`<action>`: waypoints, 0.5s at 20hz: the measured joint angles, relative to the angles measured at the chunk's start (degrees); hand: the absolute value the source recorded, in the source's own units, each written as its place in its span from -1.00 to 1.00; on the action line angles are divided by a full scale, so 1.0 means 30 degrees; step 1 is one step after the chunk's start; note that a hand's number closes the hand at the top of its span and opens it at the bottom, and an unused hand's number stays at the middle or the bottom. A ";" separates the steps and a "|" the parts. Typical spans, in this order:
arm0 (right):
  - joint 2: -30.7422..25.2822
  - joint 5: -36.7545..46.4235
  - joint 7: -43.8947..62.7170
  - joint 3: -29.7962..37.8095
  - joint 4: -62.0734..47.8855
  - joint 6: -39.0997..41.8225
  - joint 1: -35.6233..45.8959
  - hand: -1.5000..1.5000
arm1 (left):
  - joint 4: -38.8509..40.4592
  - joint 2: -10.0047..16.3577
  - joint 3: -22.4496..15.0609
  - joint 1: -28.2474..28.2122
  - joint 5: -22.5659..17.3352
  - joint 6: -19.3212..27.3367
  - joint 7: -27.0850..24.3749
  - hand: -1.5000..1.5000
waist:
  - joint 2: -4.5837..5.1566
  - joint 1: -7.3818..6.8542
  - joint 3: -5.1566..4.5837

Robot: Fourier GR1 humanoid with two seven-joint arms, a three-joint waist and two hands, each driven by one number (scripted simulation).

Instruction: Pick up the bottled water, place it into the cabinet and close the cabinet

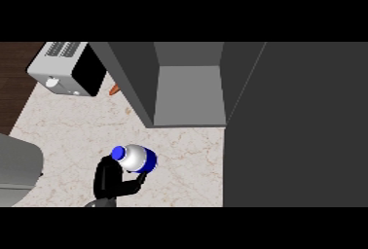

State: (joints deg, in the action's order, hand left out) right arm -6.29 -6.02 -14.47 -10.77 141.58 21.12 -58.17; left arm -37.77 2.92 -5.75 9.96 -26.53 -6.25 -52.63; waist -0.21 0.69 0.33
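Left hand (115, 179), apparently — curled round the bottled water (137, 158)

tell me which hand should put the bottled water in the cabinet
Left. The left hand is curled round the bottled water, just in front of the open cabinet; no right hand shows.

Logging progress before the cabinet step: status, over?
Left hand curled round bottled water, short of the open cabinet. Right hand not in view. Nothing seen in the path.

A toaster (68, 68) stands on the marble counter (72, 126).
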 measured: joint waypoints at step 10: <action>0.0109 -0.0239 0.0378 0.0568 -0.0008 0.0076 0.0342 -1.00 | -0.4793 -0.0796 -0.2533 0.0297 -0.0971 0.2575 0.4142 1.00 | 0.0005 -0.0091 -0.0092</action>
State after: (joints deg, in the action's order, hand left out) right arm -5.97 -6.74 -13.34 -9.07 141.55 21.35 -57.15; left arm -52.15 0.53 -13.35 10.85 -29.45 1.48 -40.21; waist -0.19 0.42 0.05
